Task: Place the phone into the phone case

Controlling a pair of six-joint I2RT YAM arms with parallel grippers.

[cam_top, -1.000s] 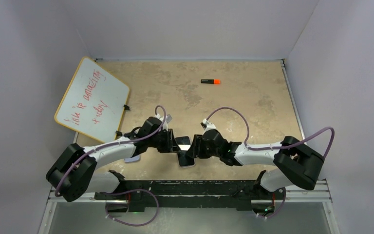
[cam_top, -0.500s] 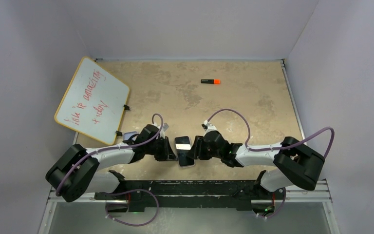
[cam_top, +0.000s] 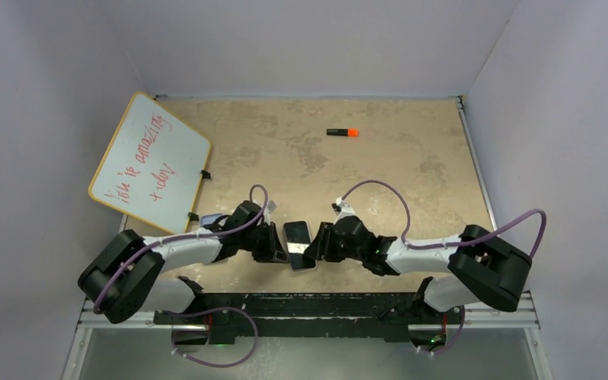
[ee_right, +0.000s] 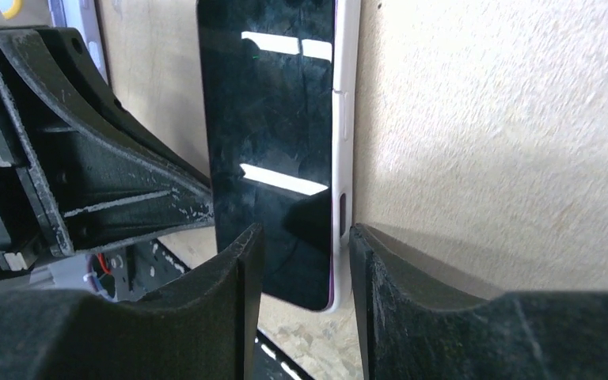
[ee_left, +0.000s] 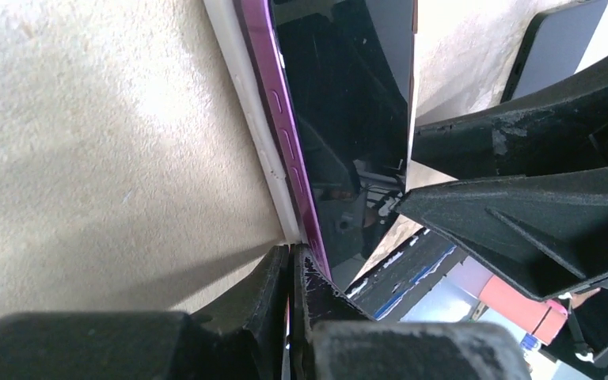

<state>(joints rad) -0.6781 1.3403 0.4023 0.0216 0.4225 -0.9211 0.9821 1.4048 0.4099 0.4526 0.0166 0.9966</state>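
Lying apart from phone (cam_top: 298,233): whiteboard (cam_top: 149,162), marker (cam_top: 342,132).

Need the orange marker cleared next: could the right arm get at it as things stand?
Likely not right now: the right arm's fingers straddle the phone; otherwise the marker lies in the open, far across the table.

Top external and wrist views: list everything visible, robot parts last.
table: one, beige, enclosure floor.
whiteboard: one, white with red writing, far left.
marker: one, black with orange cap, far centre.
phone: one, black screen, purple edge, near centre between the claws.
phone case: one, white, rim along the phone's edge.
left claw: one, black, shut, at the phone's left side.
right claw: one, black, open, straddling the phone's right edge.
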